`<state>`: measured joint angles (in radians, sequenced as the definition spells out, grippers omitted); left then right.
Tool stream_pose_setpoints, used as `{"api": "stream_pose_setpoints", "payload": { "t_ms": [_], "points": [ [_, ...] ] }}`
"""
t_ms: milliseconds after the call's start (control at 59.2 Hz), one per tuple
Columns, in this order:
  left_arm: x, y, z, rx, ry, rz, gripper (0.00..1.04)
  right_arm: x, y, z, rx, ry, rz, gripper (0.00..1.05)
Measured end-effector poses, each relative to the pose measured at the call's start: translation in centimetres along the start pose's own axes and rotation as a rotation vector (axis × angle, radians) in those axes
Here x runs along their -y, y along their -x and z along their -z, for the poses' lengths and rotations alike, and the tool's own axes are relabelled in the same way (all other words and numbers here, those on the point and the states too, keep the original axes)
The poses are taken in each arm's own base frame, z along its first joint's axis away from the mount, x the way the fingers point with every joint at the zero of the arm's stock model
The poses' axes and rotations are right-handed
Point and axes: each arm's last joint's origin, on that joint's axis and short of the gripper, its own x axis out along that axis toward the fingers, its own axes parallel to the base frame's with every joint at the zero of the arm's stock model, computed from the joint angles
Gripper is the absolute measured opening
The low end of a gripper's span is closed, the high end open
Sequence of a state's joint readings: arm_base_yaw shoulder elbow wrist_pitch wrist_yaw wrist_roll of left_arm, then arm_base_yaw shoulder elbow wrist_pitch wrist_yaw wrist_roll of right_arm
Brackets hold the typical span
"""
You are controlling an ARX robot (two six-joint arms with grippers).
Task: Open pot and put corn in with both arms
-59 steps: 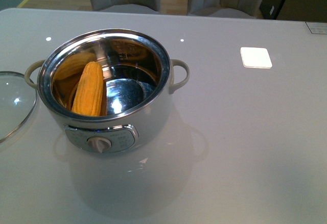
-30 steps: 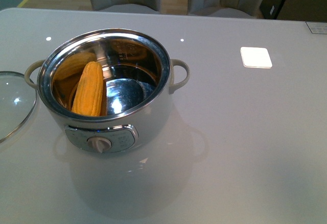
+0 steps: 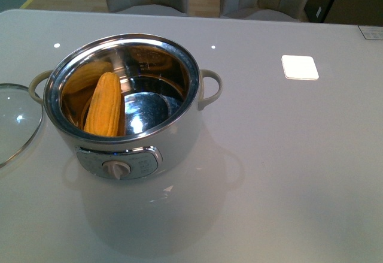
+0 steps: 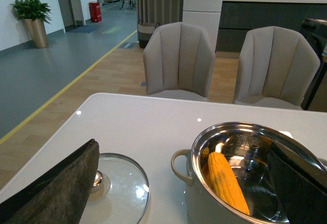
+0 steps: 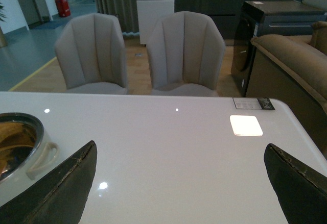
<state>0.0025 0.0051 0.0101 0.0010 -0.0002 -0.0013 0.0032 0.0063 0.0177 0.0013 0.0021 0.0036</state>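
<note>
The large round white electric pot with the shiny steel interior (image 3: 122, 104) sits left of centre in the front view, lid off. The yellow-orange corn cob (image 3: 104, 105) is already inside, leaning against the near-left wall with its tip near the rim. The round glass lid with a steel rim (image 3: 15, 122) lies flat on the glossy white desk (image 3: 281, 155) at the left edge of the frame, just beside the pot's left cream loop handle (image 3: 37, 85).

Neither arm shows in the front view. In the left wrist view the left gripper (image 4: 184, 183) has its jaws spread wide with nothing between them; the pot and lid sit lower in that frame. The right gripper (image 5: 181, 183) is likewise released and empty, over bare desk, with the pot at the left edge of its view.

By my read the task looks done. Risks from here, for you:
- Any left-arm move low across the pot could clip the rim or the cob tip and tip the cob out.
- The lid sits close to the handle, so a sweep there could skate it across the slick desk.
- Retract both arms upward first.
</note>
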Motion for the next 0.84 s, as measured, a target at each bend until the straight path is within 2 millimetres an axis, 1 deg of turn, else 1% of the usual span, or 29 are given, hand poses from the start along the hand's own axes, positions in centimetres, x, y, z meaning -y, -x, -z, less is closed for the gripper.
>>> {"api": "stream_pose_setpoints", "payload": {
  "t_ms": [844],
  "points": [
    [0.0, 0.0, 0.0, 0.0, 0.0, 0.0, 0.98, 0.0, 0.0, 0.0, 0.0, 0.0, 0.0, 0.96]
  ]
}}
